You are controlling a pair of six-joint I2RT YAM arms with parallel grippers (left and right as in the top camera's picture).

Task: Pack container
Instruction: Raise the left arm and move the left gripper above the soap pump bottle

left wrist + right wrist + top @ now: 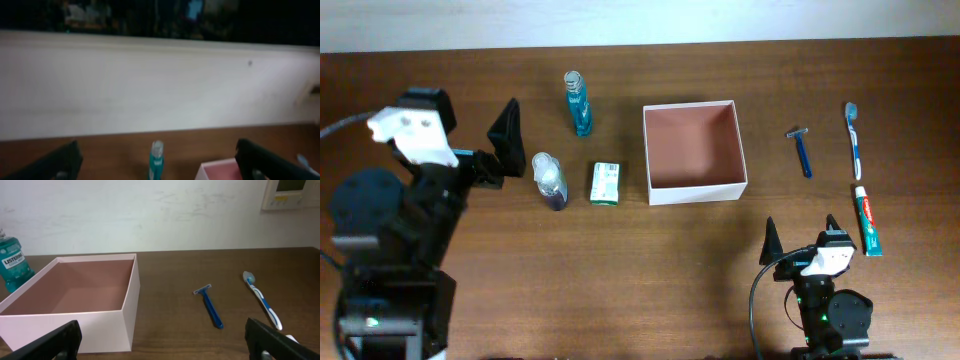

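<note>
The container (696, 192), a square white box with a reddish-brown inside, stands empty at the table's middle back. It also shows in the right wrist view (75, 327), and its corner shows in the left wrist view (216, 171). My left gripper (503, 150) is open and empty, raised at the left near a small purple bottle (550, 182). In its wrist view the open jaws (161, 169) frame a teal mouthwash bottle (156, 159). My right gripper (801, 240) is open and empty, in front of the container's right corner; its jaws show in the right wrist view (162, 341).
The teal mouthwash bottle (579, 103) and a green-and-white packet (606, 183) lie left of the container. A blue razor (803, 152), a toothbrush (855, 138) and a toothpaste tube (867, 220) lie to its right. The razor (211, 311) and toothbrush (260, 297) show in the right wrist view.
</note>
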